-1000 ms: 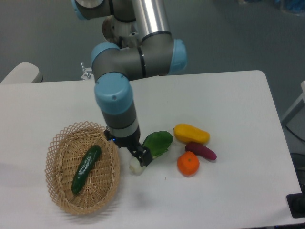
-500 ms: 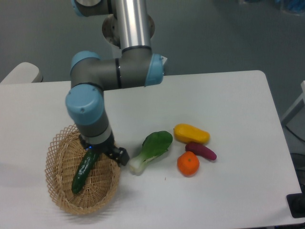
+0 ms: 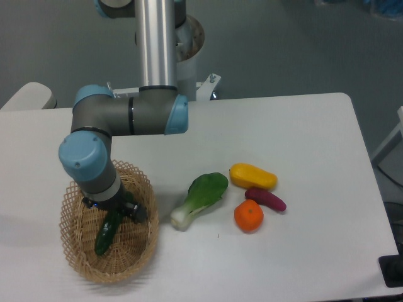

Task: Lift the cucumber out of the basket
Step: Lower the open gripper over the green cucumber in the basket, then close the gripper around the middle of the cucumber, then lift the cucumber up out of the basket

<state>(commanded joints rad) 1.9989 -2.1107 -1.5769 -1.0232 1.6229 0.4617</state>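
The cucumber (image 3: 106, 234), glossy dark green, lies slanted in the tan wicker basket (image 3: 70, 250) at the front left of the table. My gripper (image 3: 117, 211) is coming down into the basket over the cucumber's upper end, which it partly hides. One black finger (image 3: 138, 211) shows to the right of the cucumber. The jaws look open and are still above the cucumber, which still lies on the basket floor.
A bok choy (image 3: 200, 196) lies just right of the basket. Further right are a yellow vegetable (image 3: 253, 177), a purple one (image 3: 266, 199) and an orange (image 3: 249, 216). My arm's elbow (image 3: 126, 116) hangs over the table behind the basket.
My gripper moved left from beside the bok choy, over the basket rim, and down toward the cucumber's upper end. The cucumber and the other vegetables have not moved.
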